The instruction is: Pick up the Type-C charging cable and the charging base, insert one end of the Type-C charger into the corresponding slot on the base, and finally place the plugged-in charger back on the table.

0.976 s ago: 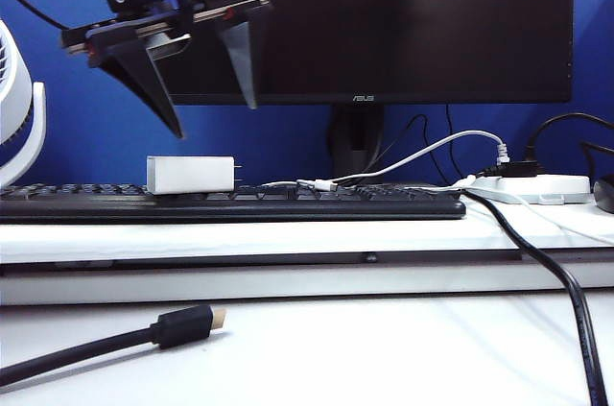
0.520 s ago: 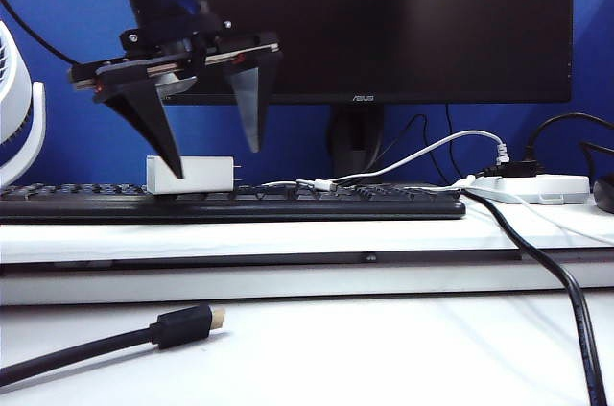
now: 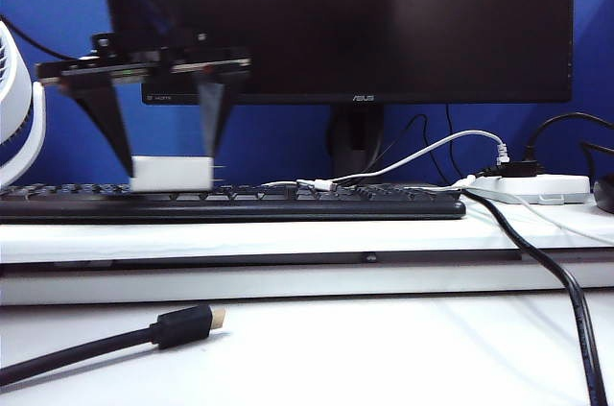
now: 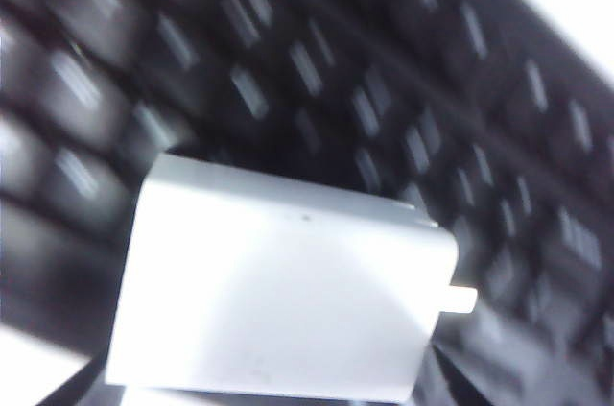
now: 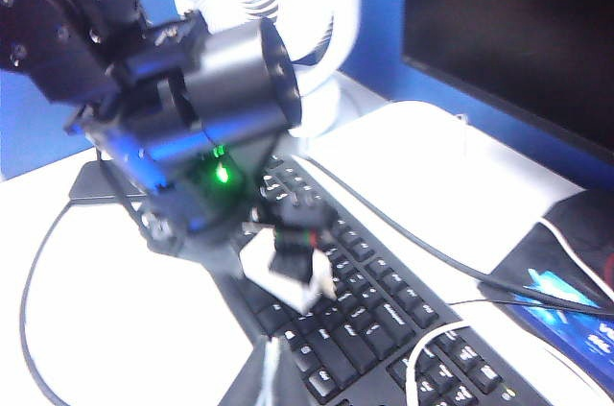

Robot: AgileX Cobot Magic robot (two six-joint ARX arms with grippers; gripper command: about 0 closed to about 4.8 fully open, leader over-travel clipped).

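Observation:
The charging base (image 3: pixel 171 174), a small white box, lies on the black keyboard (image 3: pixel 288 203) on the raised shelf. My left gripper (image 3: pixel 169 161) is open and straddles it, one dark finger at each end. The base (image 4: pixel 288 281) fills the left wrist view, a prong sticking out of one end. The Type-C charging cable ends in a small white plug (image 3: pixel 321 184) that lies on the keyboard to the right of the base. Its thin cord (image 5: pixel 422 348) loops over the keys. My right gripper (image 5: pixel 271 372) is shut and empty above the keyboard. It is outside the exterior view.
A monitor (image 3: pixel 384 22) stands behind the keyboard and a white fan (image 3: pixel 14 108) at the far left. A white power strip (image 3: pixel 537 187) with plugged cords sits on the right. A black gold-tipped cable (image 3: pixel 182 324) lies on the table in front, and a thick black cord (image 3: pixel 566 291) on the right.
My left gripper has come down and to the left, and its open fingers now stand around the base. The base sits a little further left than before.

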